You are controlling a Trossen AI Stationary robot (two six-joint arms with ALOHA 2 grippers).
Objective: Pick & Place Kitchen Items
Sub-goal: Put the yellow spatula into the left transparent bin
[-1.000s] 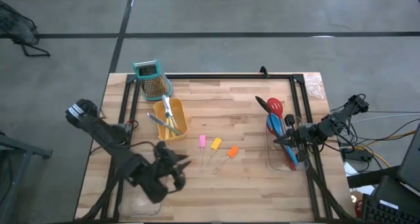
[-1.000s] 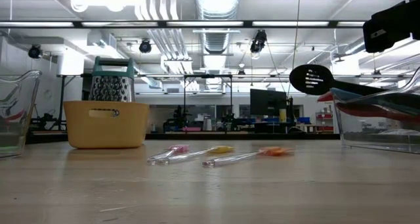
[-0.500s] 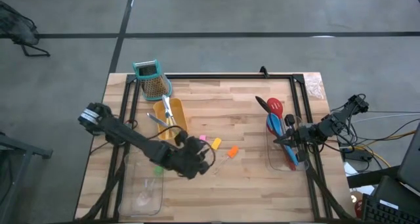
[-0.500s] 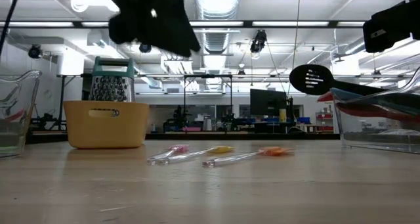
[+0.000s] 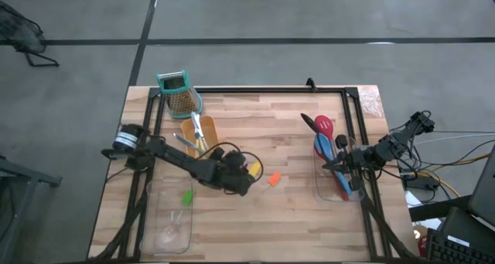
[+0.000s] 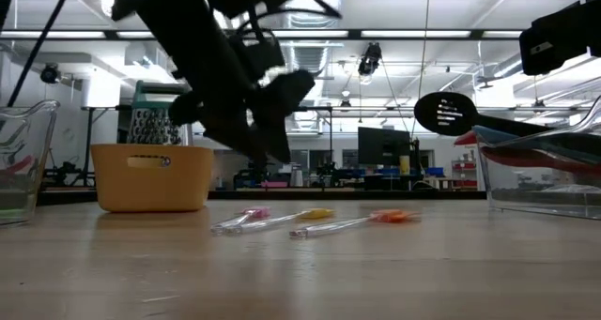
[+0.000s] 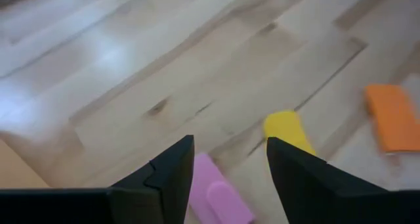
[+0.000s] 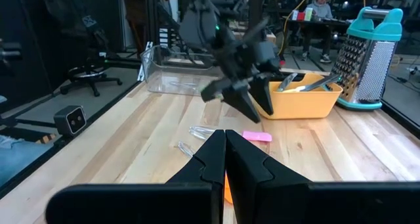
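left gripper (image 5: 246,173): released, jaws apart and holding nothing, hanging above the small tools at mid-worktop; in its wrist view the two fingers (image 7: 172,178) stand either side of the pink tool's tip
pink tool (image 7: 216,196): flat on the worktop, just beside the yellow tool
yellow tool (image 7: 287,129): flat on the wood next to the pink one, tip showing past the gripper in the high view
orange tool (image 5: 273,179): lying a little to the right of the gripper, apart from the yellow tool
green tool (image 5: 186,197): inside the clear tray near the left front of the worktop
clear tray (image 5: 170,237): left front, under the left arm
yellow tray (image 5: 209,145): behind the left gripper, holding small metal-bladed tools (image 5: 198,128)
grater (image 5: 178,93): upright at the back left corner, beside the yellow tray
right gripper (image 8: 224,159): clenched, empty, over the right bin
right bin (image 5: 334,188): clear, at the right edge, holding the red spoon (image 5: 323,127), blue spoon (image 5: 320,145) and black slotted spoon (image 6: 453,113)
worktop (image 5: 278,225): pale wood planks inside a black frame
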